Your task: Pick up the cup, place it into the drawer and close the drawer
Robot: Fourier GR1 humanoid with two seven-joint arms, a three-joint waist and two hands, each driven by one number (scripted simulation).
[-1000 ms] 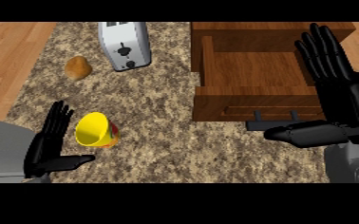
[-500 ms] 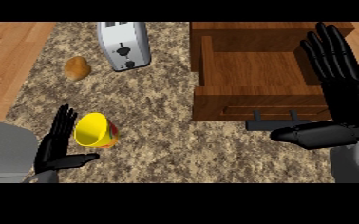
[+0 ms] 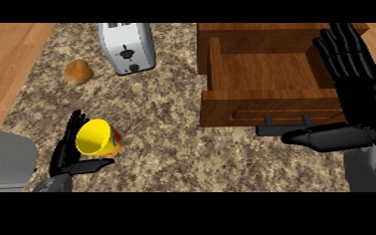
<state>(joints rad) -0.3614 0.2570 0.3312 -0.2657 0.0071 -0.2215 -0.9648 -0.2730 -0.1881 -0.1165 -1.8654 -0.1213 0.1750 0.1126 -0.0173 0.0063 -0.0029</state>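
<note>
A yellow cup (image 3: 98,138) stands upright on the granite counter at the lower left, its mouth facing up. My left hand (image 3: 67,152) is open right beside it, fingers straight along its left side and thumb stretched under it. The wooden drawer (image 3: 268,74) stands pulled open at the upper right, nothing inside it, with a dark handle (image 3: 285,123) on its front. My right hand (image 3: 351,79) is open, fingers straight over the drawer's right edge and thumb reaching out below the drawer front.
A silver toaster (image 3: 129,47) stands at the back, left of the drawer. A brown bread roll (image 3: 78,72) lies to the toaster's left. A wooden floor shows beyond the counter at the far left.
My left hand has drifted slightly right, toward the cup. My right hand has shifted to the right, toward the view's edge. Cup and drawer have not moved.
</note>
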